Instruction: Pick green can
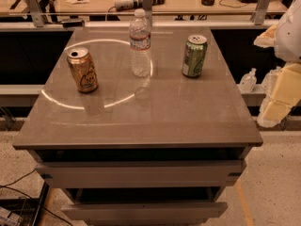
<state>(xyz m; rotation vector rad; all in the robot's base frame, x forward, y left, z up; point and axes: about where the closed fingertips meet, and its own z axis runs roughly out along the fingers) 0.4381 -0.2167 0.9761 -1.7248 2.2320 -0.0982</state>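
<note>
Drawers point(141, 175) sit under the table point(141, 121); the green can point(194, 56) stands upright far right, near the bottle point(140, 44). Past the table's right side the gripper point(277, 105) is cut off, open or closed unclear.

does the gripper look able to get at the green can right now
Probably yes: the gripper sits right of the table, the green can stands nearest that side, and the bottle is beyond it.

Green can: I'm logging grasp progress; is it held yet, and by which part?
Not held. The green can stands free on the table; the end effector is off the table's right edge, apart from it.
</note>
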